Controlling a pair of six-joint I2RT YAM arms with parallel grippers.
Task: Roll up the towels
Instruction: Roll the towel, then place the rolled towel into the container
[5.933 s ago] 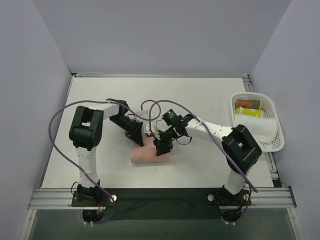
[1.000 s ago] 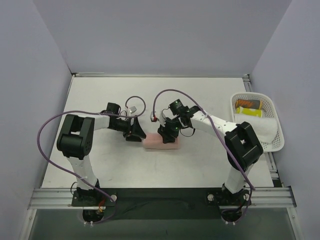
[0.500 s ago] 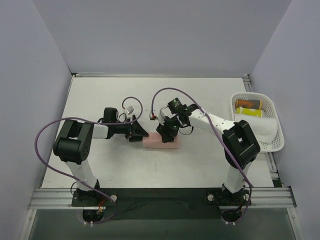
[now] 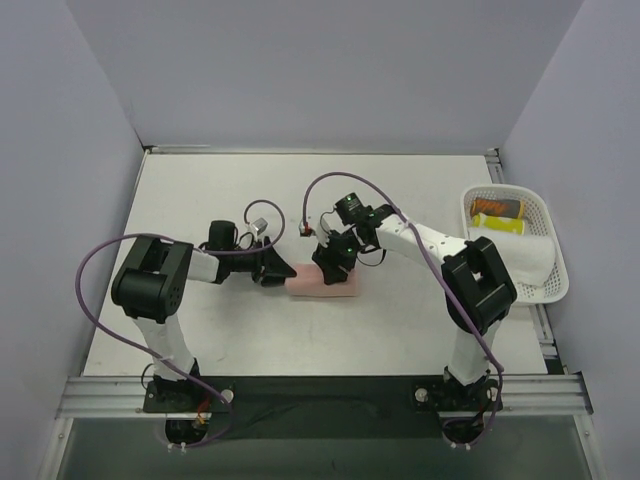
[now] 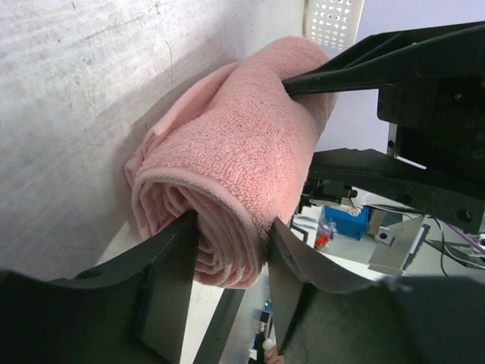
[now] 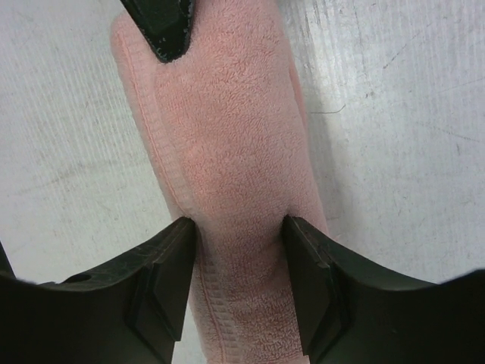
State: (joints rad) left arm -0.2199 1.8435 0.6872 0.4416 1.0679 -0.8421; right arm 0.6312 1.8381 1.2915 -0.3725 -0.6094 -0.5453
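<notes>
— Where's the pink towel?
— Rolled up, lying in the middle of the surface. The left claw pinches one end of the roll.
— And the right claw?
— Straddling the roll's middle, both fingers pressed into its sides.

A white mesh basket is set at the right edge of the pale table; an orange-brown cylinder and a yellow cylinder are laid side by side in its far end. The table is enclosed by grey-lilac walls.
</notes>
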